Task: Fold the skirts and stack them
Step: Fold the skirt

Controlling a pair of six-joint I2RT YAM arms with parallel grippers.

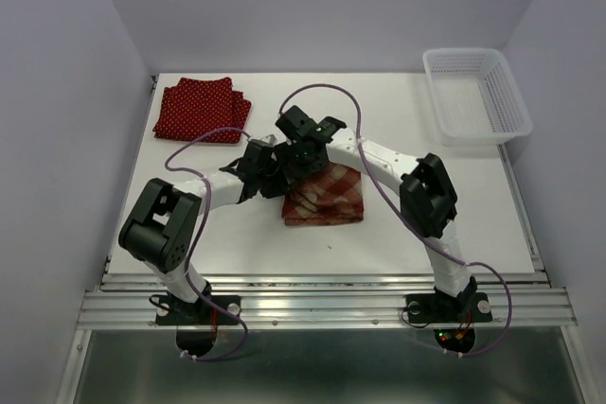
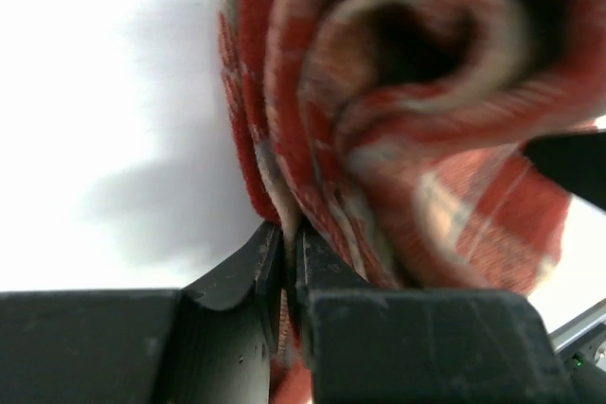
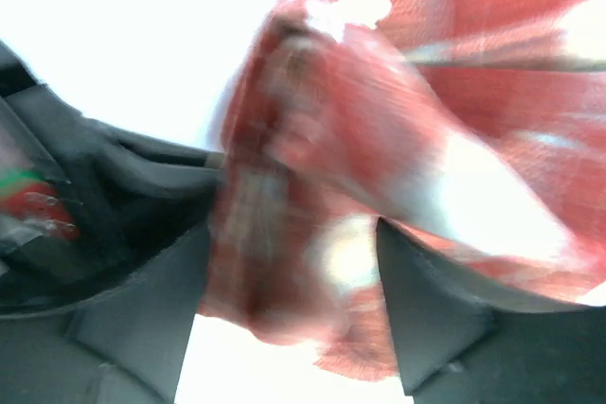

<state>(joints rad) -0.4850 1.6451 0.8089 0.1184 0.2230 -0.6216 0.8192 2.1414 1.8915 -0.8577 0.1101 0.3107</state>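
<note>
The red-and-cream plaid skirt (image 1: pixel 327 198) lies partly folded at the table's middle. My left gripper (image 1: pixel 268 175) is at its left edge and is shut on a thin fold of the plaid cloth (image 2: pixel 407 92), which bunches up in a roll just beyond the jaws (image 2: pixel 289 234). My right gripper (image 1: pixel 303 144) is over the skirt's back left corner. Its fingers (image 3: pixel 431 319) stand wide apart, with blurred plaid cloth (image 3: pixel 312 186) hanging between them. Two dark red polka-dot skirts (image 1: pixel 202 109) lie folded in a stack at the back left.
A white mesh basket (image 1: pixel 476 94) stands at the back right corner. Both arms cross close together over the table's middle, with purple cables looping above them. White walls close in the table on the left, back and right.
</note>
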